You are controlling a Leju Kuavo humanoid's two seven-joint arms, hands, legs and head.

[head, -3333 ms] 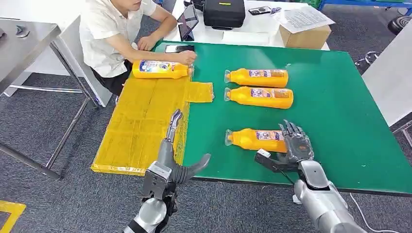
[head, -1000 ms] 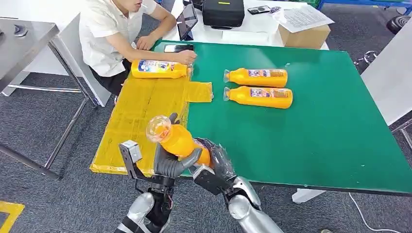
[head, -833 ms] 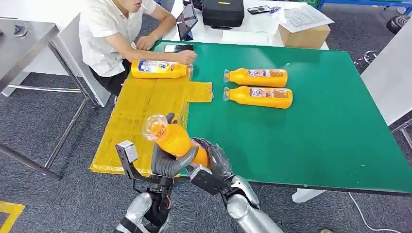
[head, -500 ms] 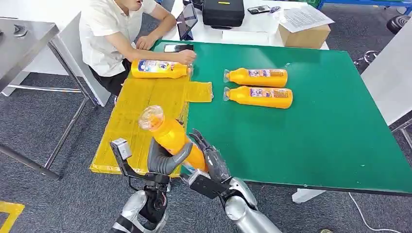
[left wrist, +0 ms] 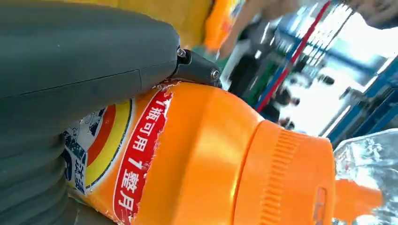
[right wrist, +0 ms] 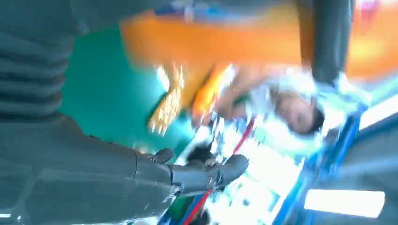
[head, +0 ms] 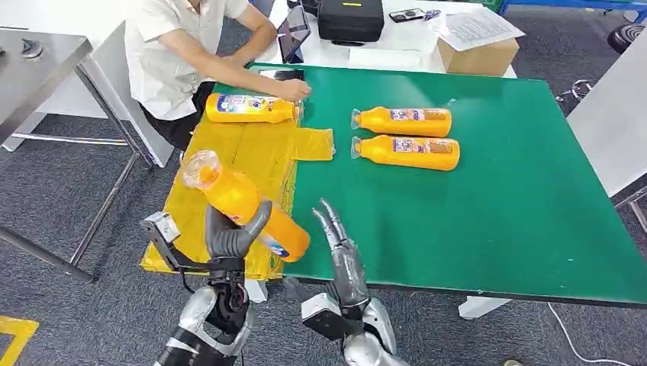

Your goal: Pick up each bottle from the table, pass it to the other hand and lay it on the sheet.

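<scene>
One orange bottle (head: pixel 243 207) clamped in left hand (head: pixel 227 235), tilted, cap up-left, over near edge of yellow sheet (head: pixel 221 183). Right hand (head: pixel 341 248) empty, fingers straight and apart, at green table (head: pixel 519 191) near edge. Sheet beyond, one bottle lying on it.

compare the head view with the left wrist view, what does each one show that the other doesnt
Head view alone: two bottles lying on the table, and the right hand, fingers apart and holding nothing. Left wrist view alone: the red label strip with white characters and the ribbed orange cap up close. Both: the left hand gripping the orange bottle, and the yellow sheet with one bottle lying on it by a person's arm.
</scene>
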